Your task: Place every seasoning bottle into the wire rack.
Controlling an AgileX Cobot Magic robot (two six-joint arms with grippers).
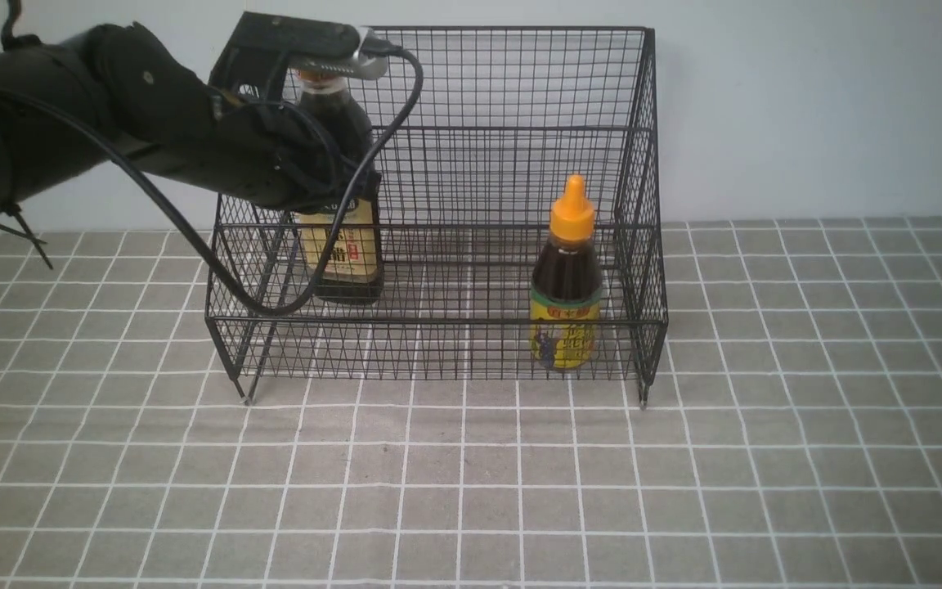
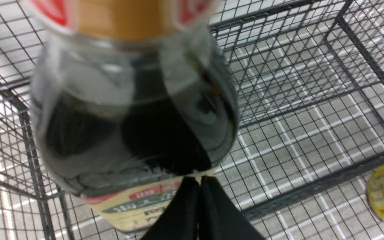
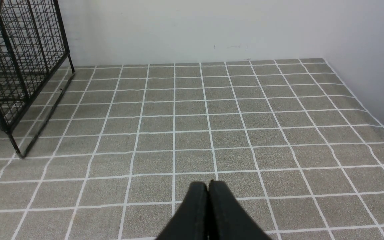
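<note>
With both bottles inside the black wire-mesh rack [image 1: 471, 204], the left fingers [image 2: 197, 186], pressed together and empty just in front of the tall gold-capped dark-liquid bottle [image 2: 135, 110], likely only need to back out clear.

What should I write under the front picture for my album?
Both sauce bottles, tall and short, stand inside the wire rack.

The wire rack [image 1: 471, 204] is open at the top and front. Inside, the tall bottle [image 1: 344, 245] and the left arm [image 1: 152, 139] fill its left end, and the short bottle [image 1: 567, 286] stands near the right wall. Bare mesh lies between them, seemingly wide enough for a gripper.
</note>
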